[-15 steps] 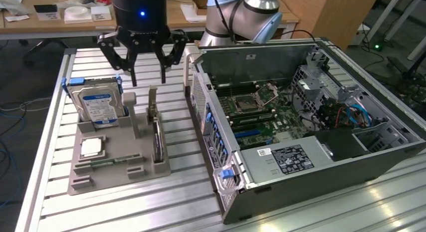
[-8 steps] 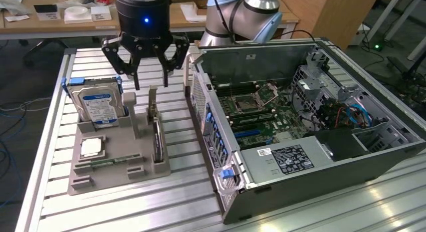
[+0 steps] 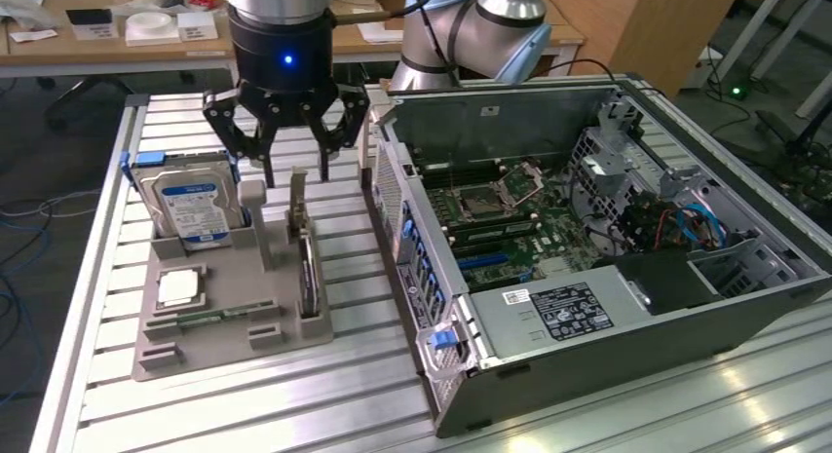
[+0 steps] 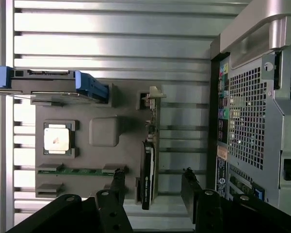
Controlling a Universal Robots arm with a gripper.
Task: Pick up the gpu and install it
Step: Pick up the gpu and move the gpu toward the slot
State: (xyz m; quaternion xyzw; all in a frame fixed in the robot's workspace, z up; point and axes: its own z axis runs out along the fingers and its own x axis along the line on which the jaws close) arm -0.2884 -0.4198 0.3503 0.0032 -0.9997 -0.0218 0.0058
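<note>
The gpu [image 3: 307,268] stands on its edge in a slot of the grey holder tray [image 3: 221,351], a thin card with its silver bracket end toward the back. My gripper [image 3: 295,170] hangs open just above that back end without touching it. In the wrist view the gpu [image 4: 149,165] is seen edge-on, lying between my two black fingers [image 4: 117,184], and the gripper [image 4: 153,182] stands open around its line with clear gaps on both sides. The open computer case [image 3: 586,229] lies on the exterior view's right, its motherboard [image 3: 508,229] exposed.
On the same tray stand a silver hard drive [image 3: 193,209] with a blue-white label, a square processor [image 3: 179,287] and a narrow green memory stick [image 3: 208,317]. The case's rear panel [image 4: 254,121] is close beside the tray. The slatted aluminium table [image 3: 260,404] runs on toward the front.
</note>
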